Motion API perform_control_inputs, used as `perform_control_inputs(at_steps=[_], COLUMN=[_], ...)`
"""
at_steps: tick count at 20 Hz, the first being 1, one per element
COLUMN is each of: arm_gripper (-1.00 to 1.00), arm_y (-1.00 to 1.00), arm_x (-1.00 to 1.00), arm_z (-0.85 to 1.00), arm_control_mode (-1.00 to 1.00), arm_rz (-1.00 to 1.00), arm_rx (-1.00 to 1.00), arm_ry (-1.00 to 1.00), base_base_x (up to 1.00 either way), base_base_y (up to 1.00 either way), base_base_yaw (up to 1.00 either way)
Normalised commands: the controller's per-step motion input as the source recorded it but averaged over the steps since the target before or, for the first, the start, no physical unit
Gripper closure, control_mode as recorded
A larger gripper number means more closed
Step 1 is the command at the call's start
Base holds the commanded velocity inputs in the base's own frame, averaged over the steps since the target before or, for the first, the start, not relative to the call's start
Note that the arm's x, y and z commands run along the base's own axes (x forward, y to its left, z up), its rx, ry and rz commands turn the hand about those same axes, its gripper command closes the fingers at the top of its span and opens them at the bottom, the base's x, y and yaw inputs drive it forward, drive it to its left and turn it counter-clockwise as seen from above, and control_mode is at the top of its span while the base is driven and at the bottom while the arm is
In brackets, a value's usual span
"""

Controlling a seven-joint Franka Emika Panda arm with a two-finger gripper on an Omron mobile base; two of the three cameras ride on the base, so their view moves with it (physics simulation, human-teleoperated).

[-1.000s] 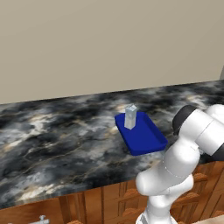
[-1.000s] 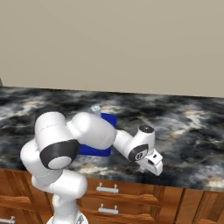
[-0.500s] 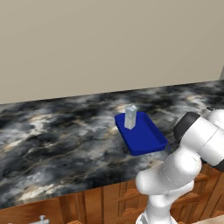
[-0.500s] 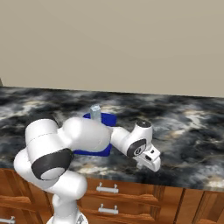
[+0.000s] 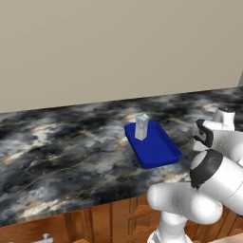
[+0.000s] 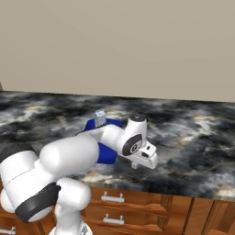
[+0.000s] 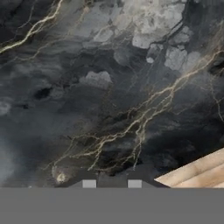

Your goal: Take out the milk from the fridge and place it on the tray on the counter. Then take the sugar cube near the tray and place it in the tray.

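Black marble-patterned bench [image 5: 61, 142] over brown wooden drawers [image 6: 137, 206] carries the deep-blue tray [image 5: 159, 151]. The milk [image 5: 141, 126] stands upright at the tray's far left corner. To the right of the tray, near the bench's front edge, the fingers [image 6: 146, 161] hover open, gripping nothing visible.

The milk [image 5: 141, 126] stands in the tray's [image 5: 159, 151] far corner, apparently, on the counter [image 5: 71, 152].
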Motion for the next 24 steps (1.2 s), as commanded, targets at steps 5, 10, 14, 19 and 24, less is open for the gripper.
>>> perform_control_inputs(at_steps=[5, 10, 14, 19, 24], arm_gripper=[1.00, 1.00, 1.00, 1.00, 1.00], arm_y=[0.46, 0.52, 0.66, 0.73, 0.73], arm_x=[0.00, 0.00, 0.19, 0.39, 0.45], arm_z=[0.44, 0.32, 0.01, 0.00, 0.00], arm_control_mode=[-1.00, -1.00, -1.00, -1.00, -1.00], arm_rz=[0.30, 0.28, 0.16, 0.10, 0.09], arm_rx=[0.00, -0.01, -0.06, -0.01, 0.00], arm_ry=[0.00, 0.00, 0.00, 0.00, 0.00], base_base_x=[0.00, 0.00, 0.00, 0.00, 0.00], base_base_y=[0.00, 0.00, 0.00, 0.00, 0.00], base_base_yaw=[0.00, 0.00, 0.00, 0.00, 0.00])
